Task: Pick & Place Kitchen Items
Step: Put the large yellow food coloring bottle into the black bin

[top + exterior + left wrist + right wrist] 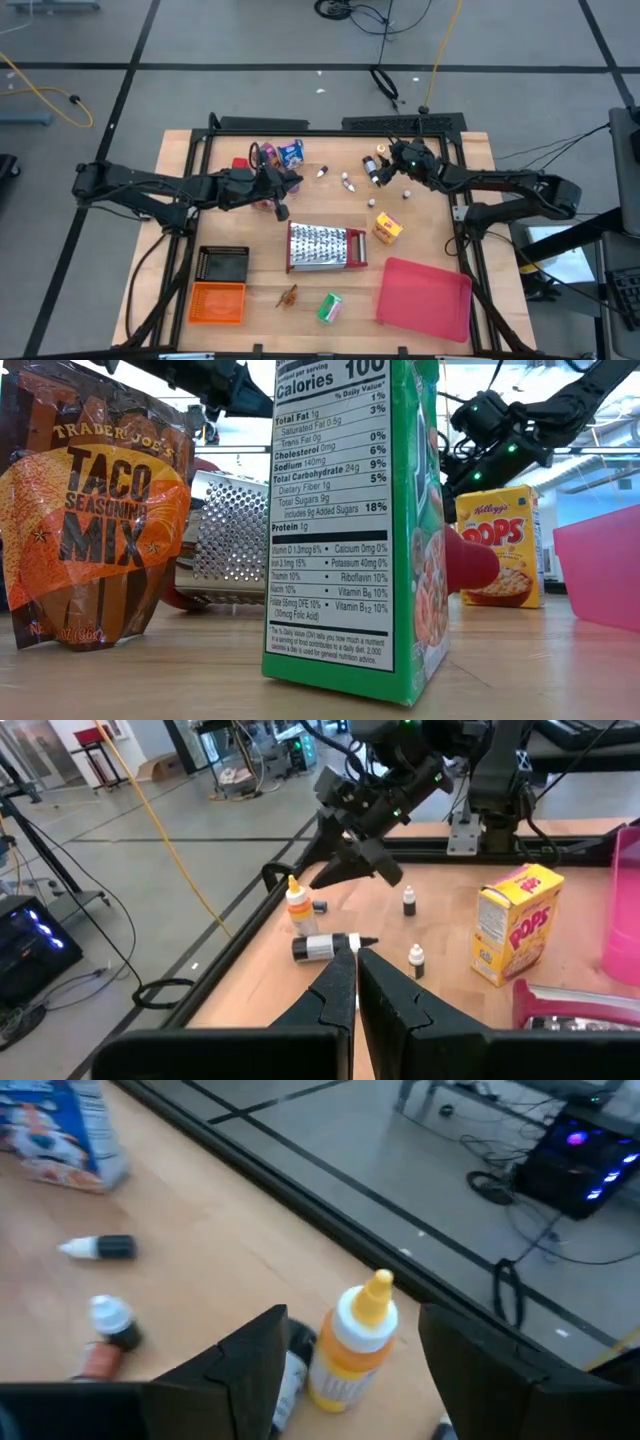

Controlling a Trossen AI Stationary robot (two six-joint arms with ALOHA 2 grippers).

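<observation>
The kitchen items lie scattered on the wooden table. My right gripper [352, 1320] is open at the far side, its fingers on either side of an upright white bottle with a yellow cap [355, 1345] without touching it. A dark bottle [290, 1375] lies beside that one. My left gripper [355, 965] is shut and holds nothing; it hovers left of centre [280, 192], near a blue box [290, 152]. A yellow Pops box [387, 228], a green box [330, 308] and a taco seasoning packet [90, 510] rest on the table.
A steel grater [325, 245] lies mid-table and a flat red tray [425, 297] sits near the right front. An orange basket [218, 302] and a black basket [223, 263] sit at the left front. Tiny bottles [347, 182] dot the far middle. A black frame rail [330, 128] edges the table.
</observation>
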